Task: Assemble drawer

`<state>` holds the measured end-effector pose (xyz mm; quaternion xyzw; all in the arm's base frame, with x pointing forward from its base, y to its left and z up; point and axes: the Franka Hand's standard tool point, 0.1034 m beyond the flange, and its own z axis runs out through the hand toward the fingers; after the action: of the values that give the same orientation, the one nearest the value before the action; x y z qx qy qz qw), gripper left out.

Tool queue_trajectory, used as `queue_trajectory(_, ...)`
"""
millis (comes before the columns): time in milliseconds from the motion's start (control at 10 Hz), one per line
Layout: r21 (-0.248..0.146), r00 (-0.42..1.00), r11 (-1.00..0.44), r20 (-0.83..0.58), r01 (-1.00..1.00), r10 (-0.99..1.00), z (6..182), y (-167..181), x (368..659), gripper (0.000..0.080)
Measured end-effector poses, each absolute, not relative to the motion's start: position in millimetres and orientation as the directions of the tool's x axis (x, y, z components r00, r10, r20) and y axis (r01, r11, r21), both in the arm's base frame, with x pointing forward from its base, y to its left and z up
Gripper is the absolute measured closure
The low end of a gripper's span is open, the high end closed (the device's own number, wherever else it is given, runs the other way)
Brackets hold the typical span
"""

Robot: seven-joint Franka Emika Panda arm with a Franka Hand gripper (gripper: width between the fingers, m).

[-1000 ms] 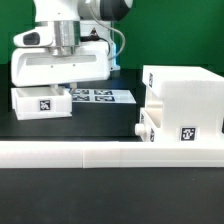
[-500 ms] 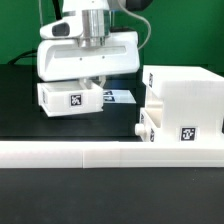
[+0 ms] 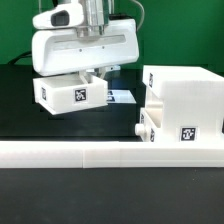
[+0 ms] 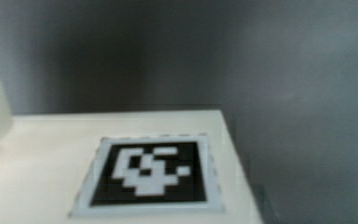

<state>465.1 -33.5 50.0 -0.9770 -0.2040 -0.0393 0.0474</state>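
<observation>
My gripper (image 3: 91, 74) is shut on a small white open-top drawer tray (image 3: 68, 94) with a square tag on its front. It holds the tray slightly tilted, just above the black table, at the exterior view's left of centre. The large boxy drawer housing (image 3: 185, 95) stands at the exterior view's right, tagged on its front. A small white part (image 3: 145, 128) sticks out at its lower left side. The wrist view shows only a white surface of the tray with a blurred tag (image 4: 153, 172) up close. My fingers do not show there.
The marker board (image 3: 123, 97) lies flat on the table behind the tray, partly hidden by it. A long low white rail (image 3: 110, 153) runs across the front. A green backdrop stands behind.
My gripper has carried the tray toward the exterior view's right and lifted it off the table. It now covers most of the marker board. The housing has not moved.
</observation>
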Motion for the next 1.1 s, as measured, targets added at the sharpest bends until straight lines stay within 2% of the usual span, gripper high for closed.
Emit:
queue_trajectory(200, -0.062, 0.842, -0.842, 0.104, 0.536, 0.529, 48.4, -36, 464, 0.0758)
queue_trajectory(500, -0.029, 0.635, -0.636, 0.101, 0.771, 0.766, 47.1, -44, 473, 0.0758)
queue_trajectory(700, 0.003, 0.427, -0.428, 0.079, 0.904, 0.901, 50.4, -44, 483, 0.0758)
queue_trajectory(1100, 0.019, 0.192, -0.194, 0.064, 0.981, 0.979, 48.3, -47, 481, 0.0758)
